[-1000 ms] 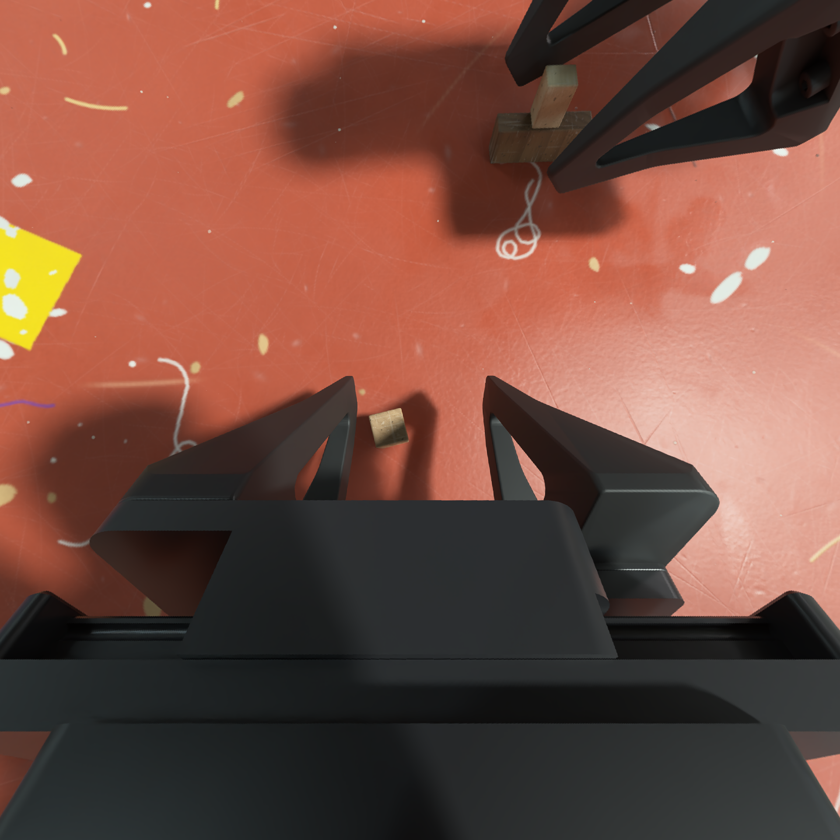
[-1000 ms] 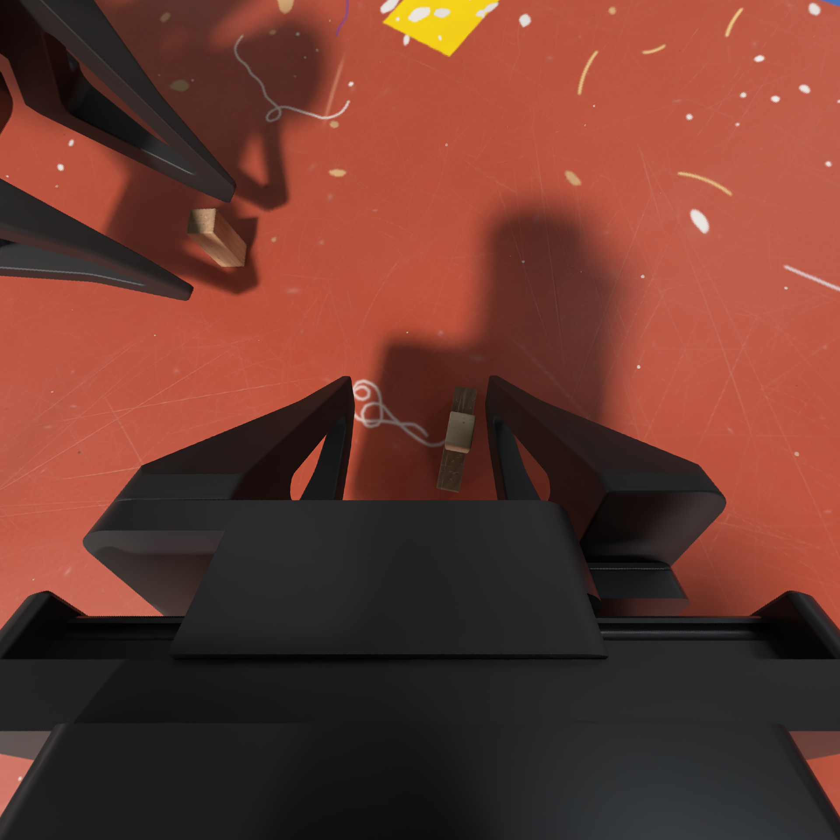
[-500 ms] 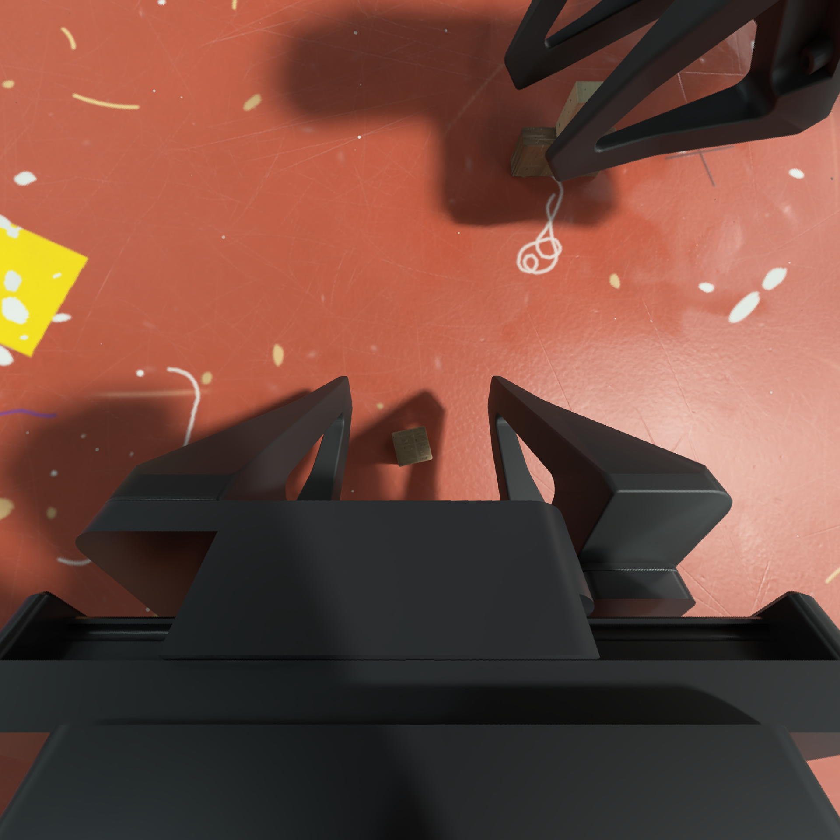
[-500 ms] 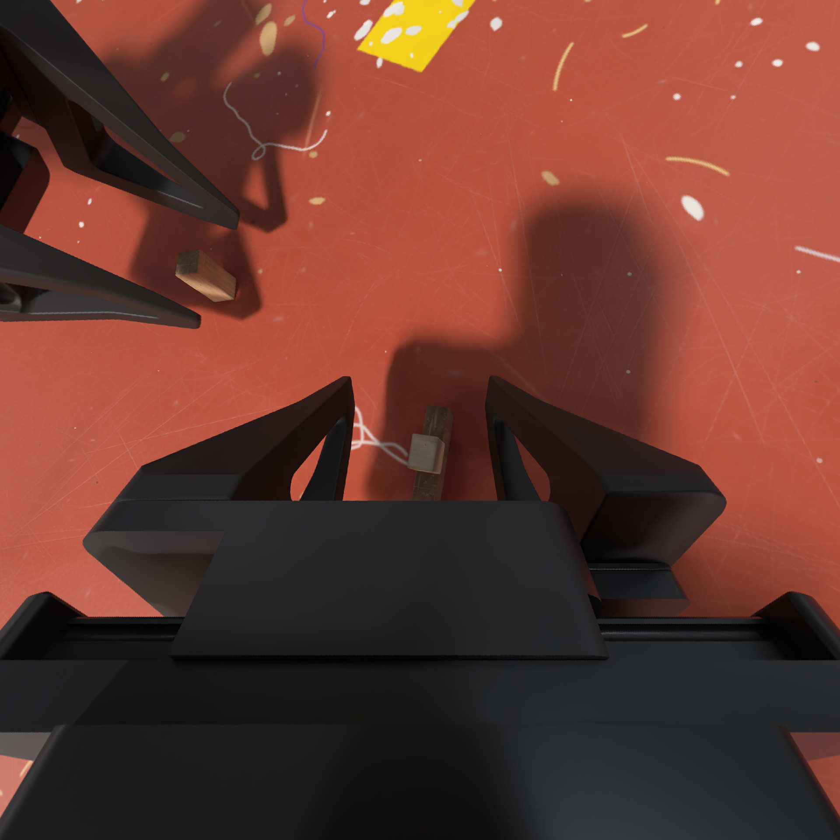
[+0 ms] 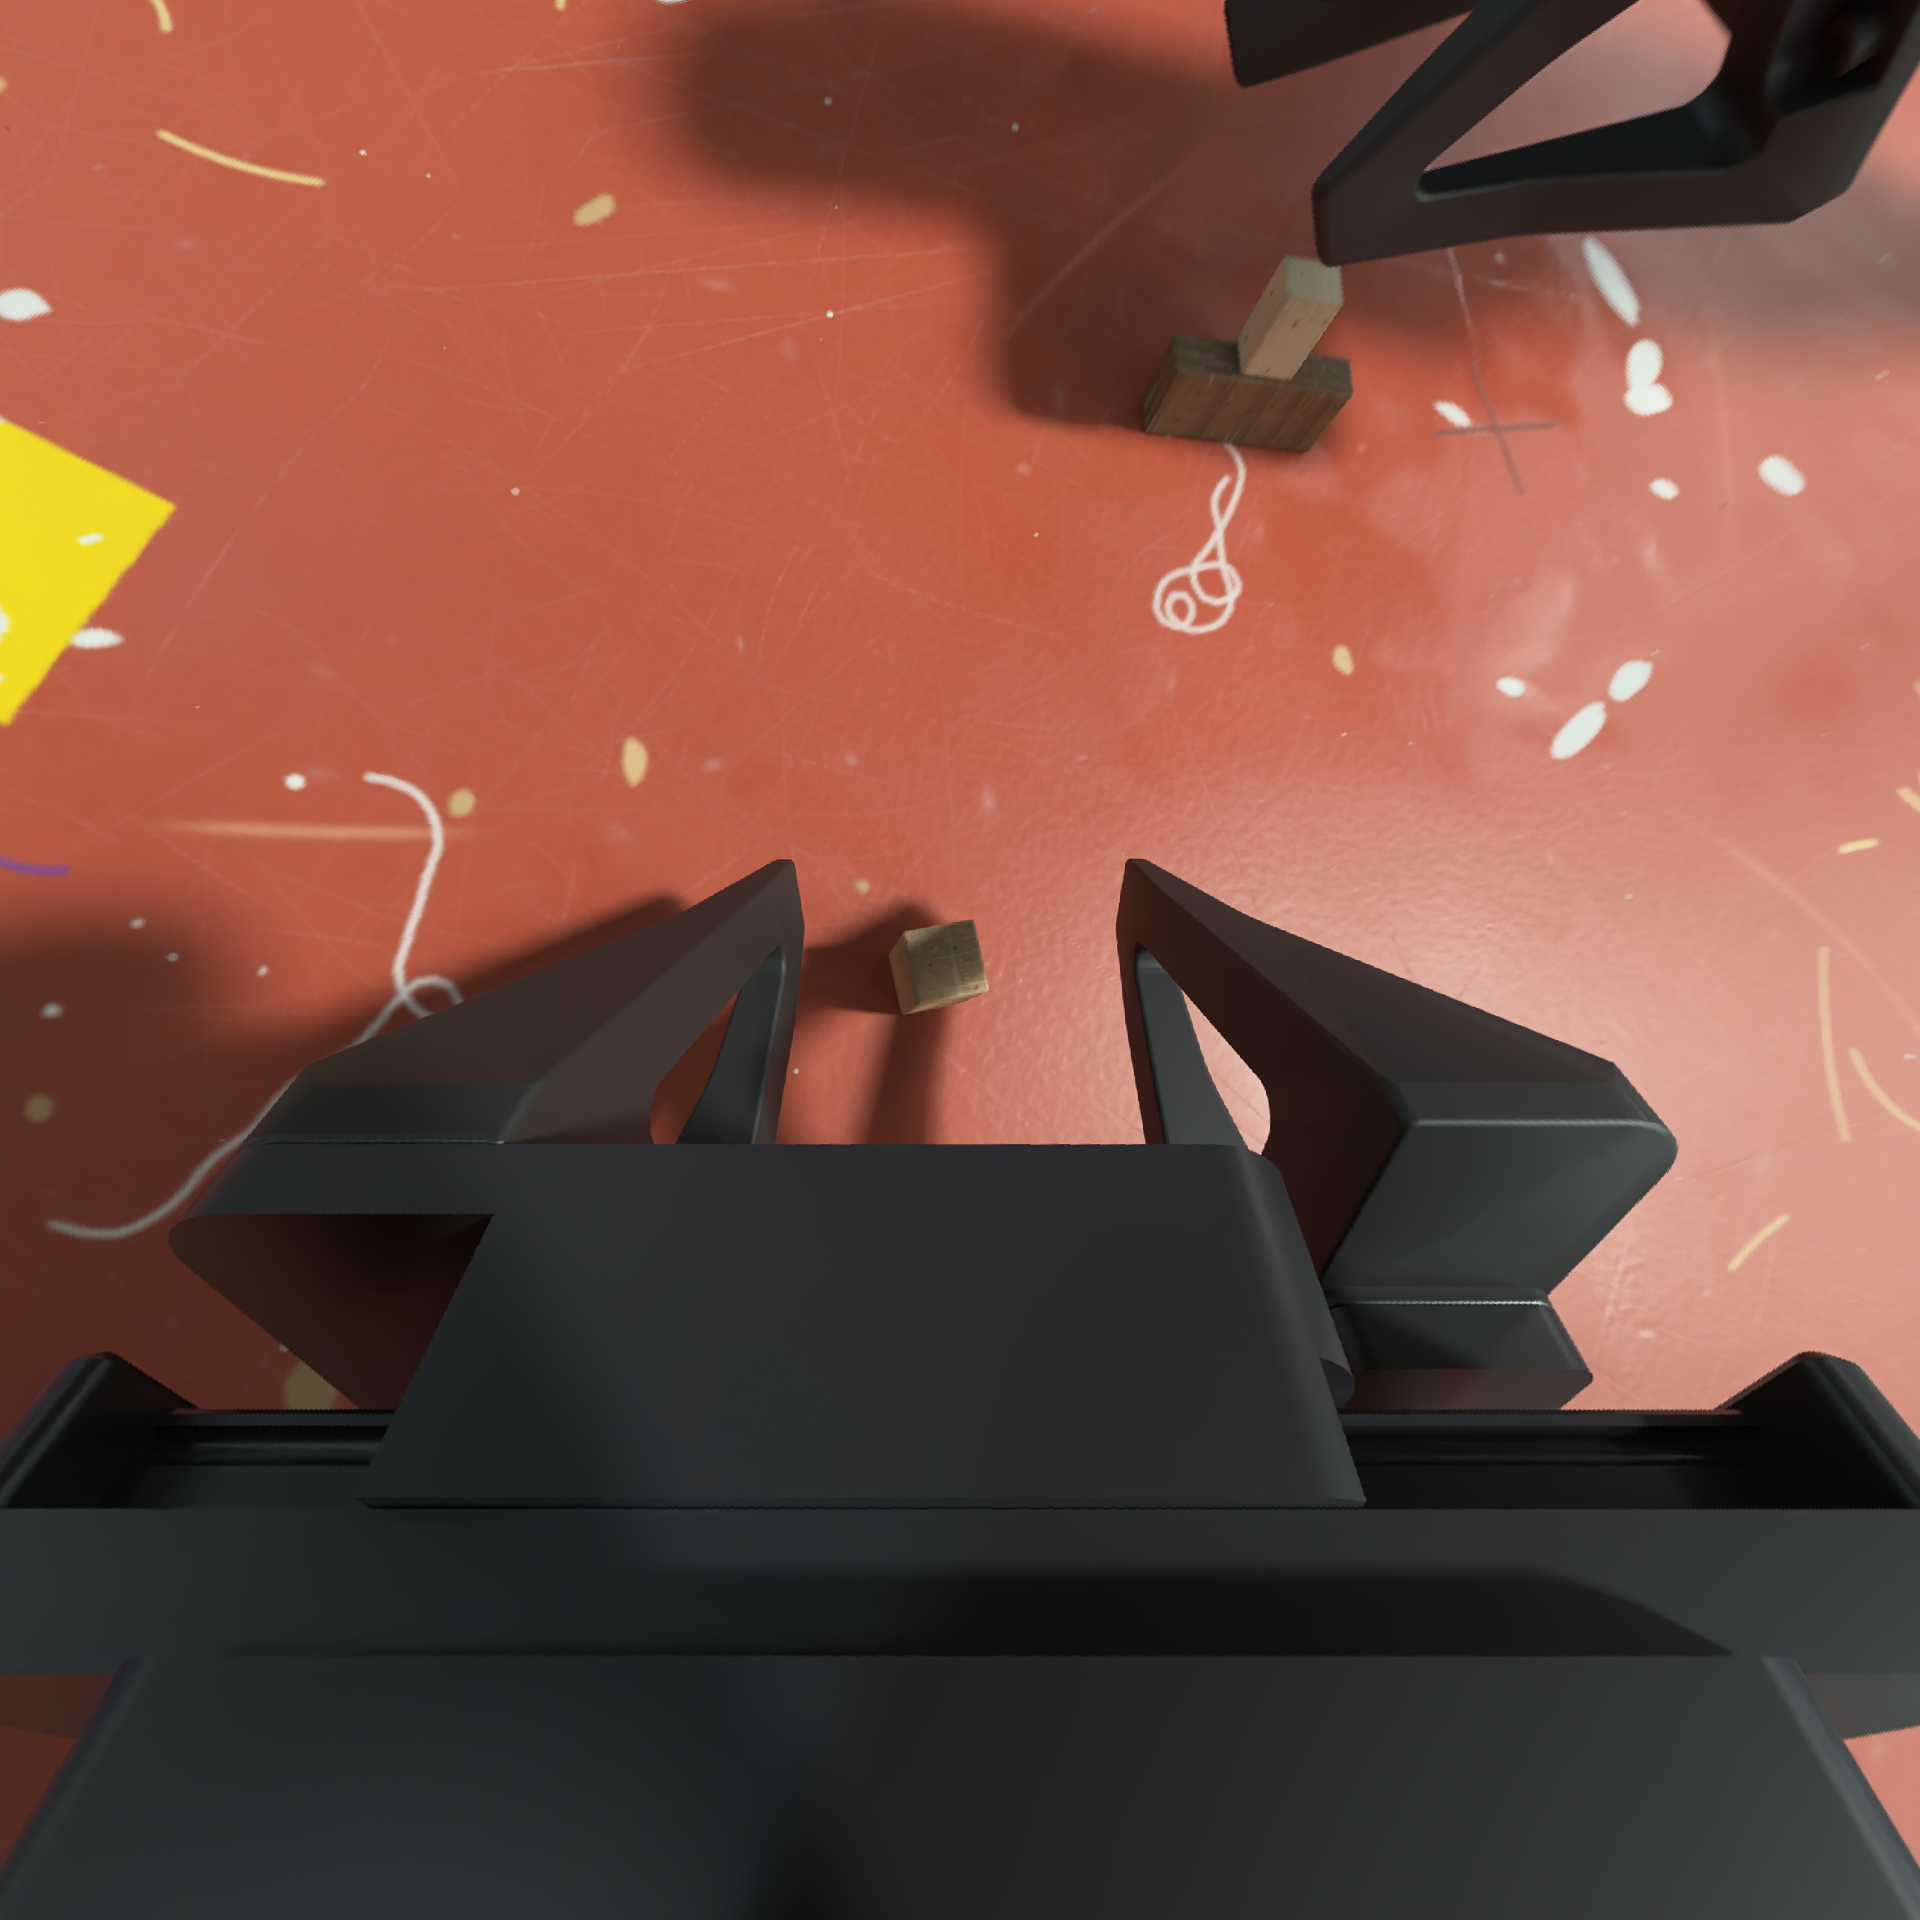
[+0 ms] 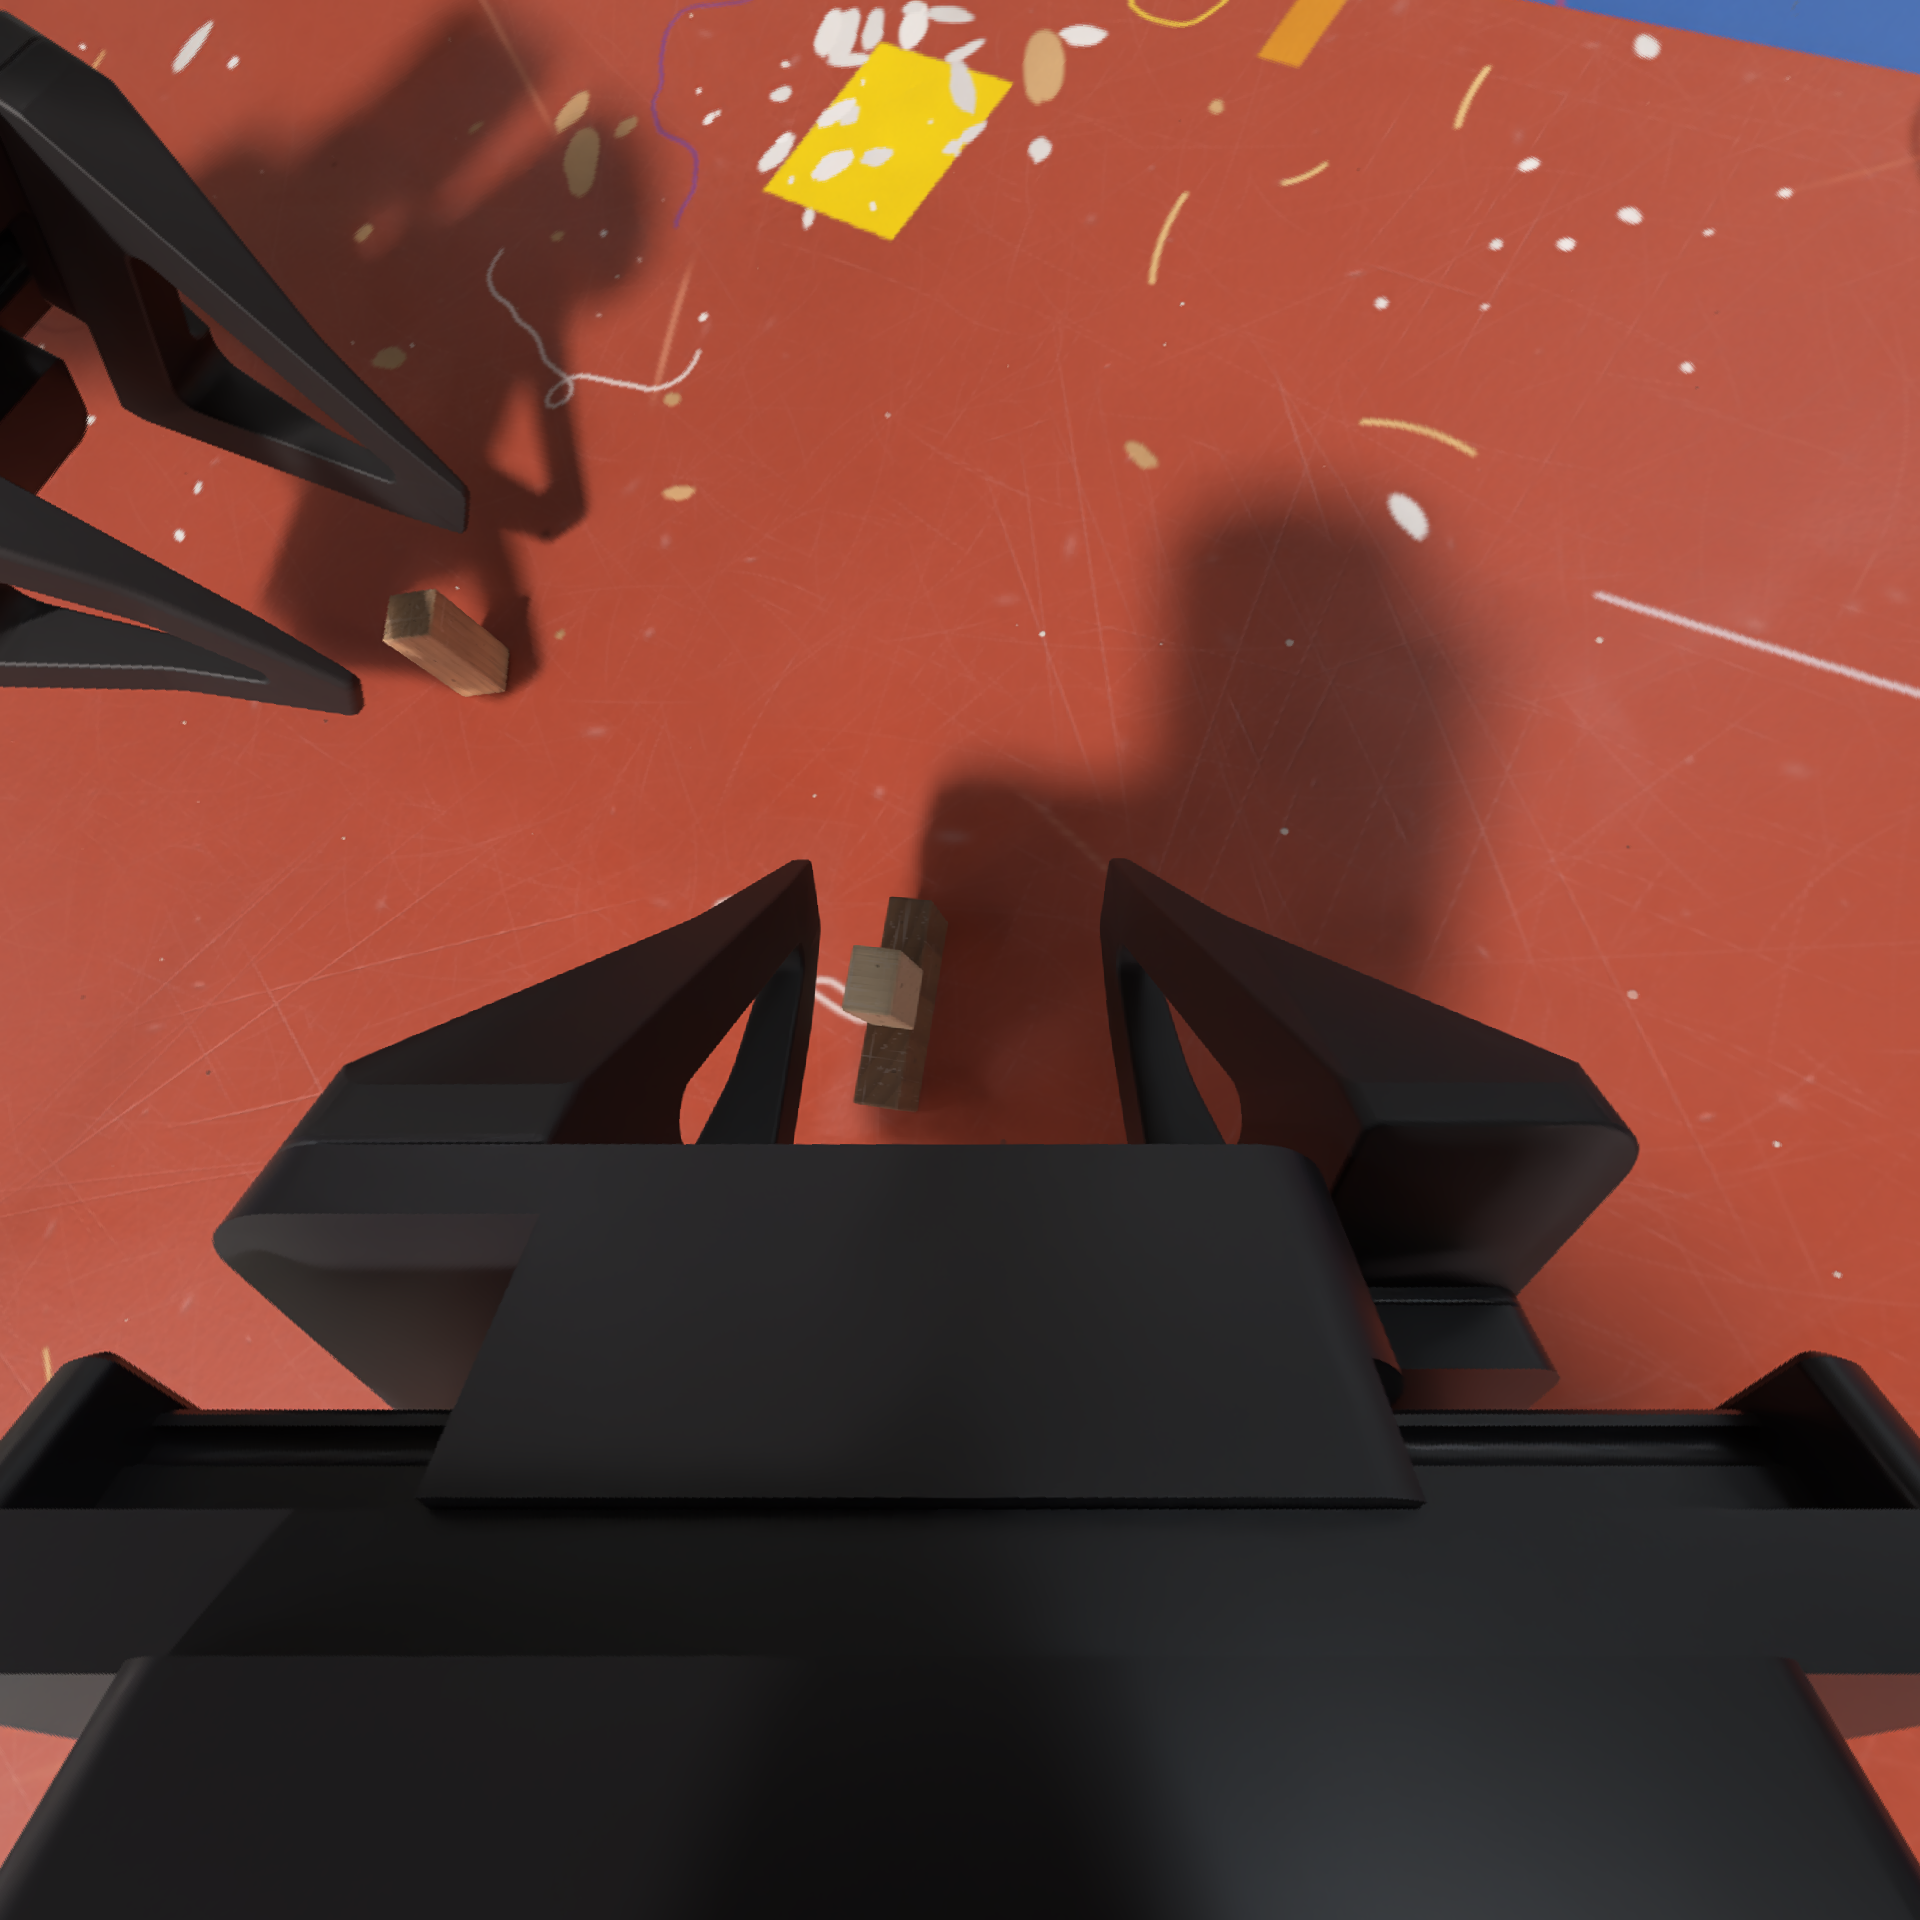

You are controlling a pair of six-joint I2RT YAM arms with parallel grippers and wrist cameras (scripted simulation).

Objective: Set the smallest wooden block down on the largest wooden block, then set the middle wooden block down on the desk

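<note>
The left end effector (image 5: pixel 958 868) is hovering over the red desk (image 5: pixel 727 520) with its fingers spread wide, gripping nothing. A tan wooden block (image 5: pixel 938 966) is standing upright on the desk directly beneath the gap, touching neither finger and casting a shadow toward the left finger.

The right end effector (image 6: pixel 957 868) is likewise hanging spread and empty. Below it the dark, largest wooden block (image 6: pixel 894 1070) is standing on its long narrow edge on the desk, and a pale wooden block (image 6: pixel 881 987) is standing on end at its middle, nearer the left finger than the right. From the left wrist view this pale block (image 5: pixel 1288 322) is rising off the dark block (image 5: pixel 1236 405) just under a tip of the right end effector, without clear contact. Which of the two light blocks is smaller is hard to judge.

Nothing solid is crowding either stack. The desk is showing only flat marks: a yellow patch (image 5: pixel 62 561), a white looping squiggle (image 5: pixel 1200 582) running up to the dark block's edge, scattered white and tan flecks, and a blue strip (image 6: pixel 1766 26) at the far corner.
</note>
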